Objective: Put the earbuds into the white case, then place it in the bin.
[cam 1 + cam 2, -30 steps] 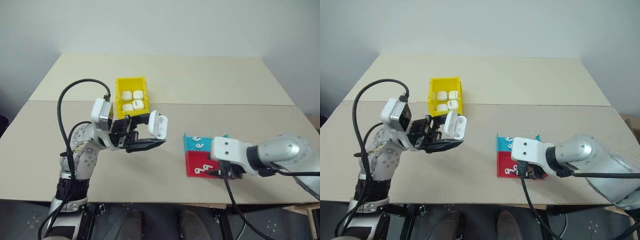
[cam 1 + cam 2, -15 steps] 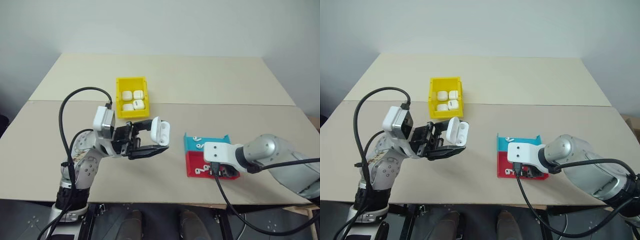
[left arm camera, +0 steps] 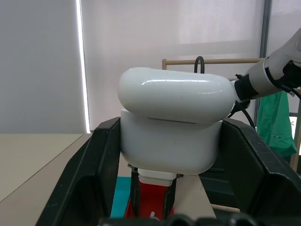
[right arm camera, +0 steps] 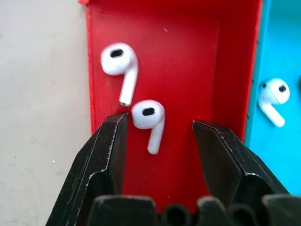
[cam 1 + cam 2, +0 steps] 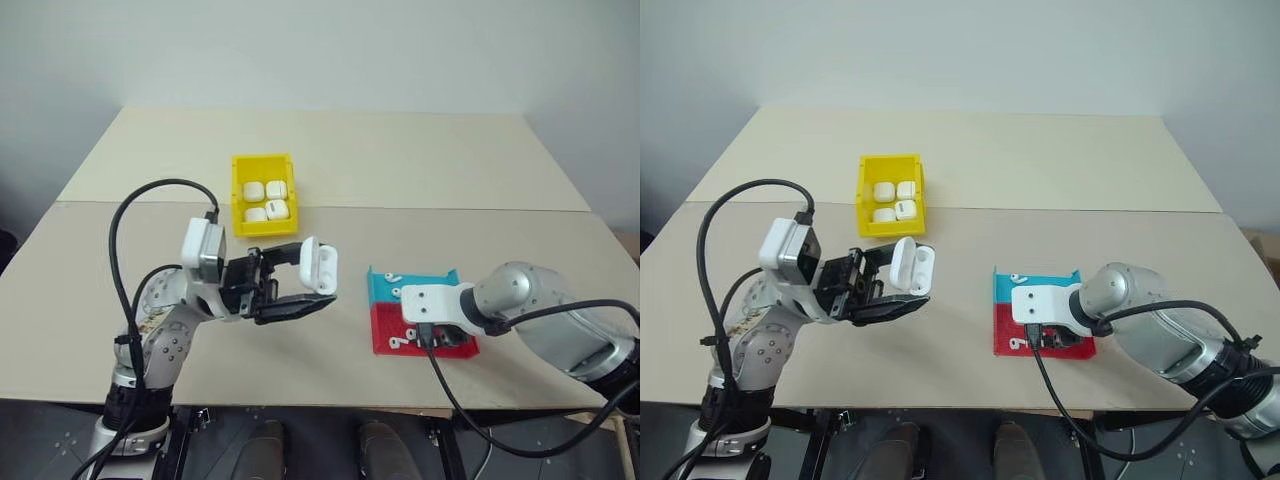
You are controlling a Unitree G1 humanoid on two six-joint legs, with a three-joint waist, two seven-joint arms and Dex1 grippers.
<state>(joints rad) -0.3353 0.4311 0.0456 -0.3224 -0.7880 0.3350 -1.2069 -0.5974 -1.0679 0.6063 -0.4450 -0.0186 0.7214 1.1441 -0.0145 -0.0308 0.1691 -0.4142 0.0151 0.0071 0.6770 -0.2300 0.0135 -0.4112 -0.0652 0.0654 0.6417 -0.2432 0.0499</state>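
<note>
White case [image 5: 320, 265] is held up off the worktop with its lid flipped open. Two glossy white earbuds [image 4: 148, 117] are lying flat in the red tray [image 4: 188, 56], stems apart. Yellow bin [image 5: 240, 195] is parked further back, four closed cases inside.

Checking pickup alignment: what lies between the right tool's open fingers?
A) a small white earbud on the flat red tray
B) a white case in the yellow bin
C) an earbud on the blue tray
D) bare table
A: the right tool straddles a small white glossy earbud on the flat red tray.
</note>
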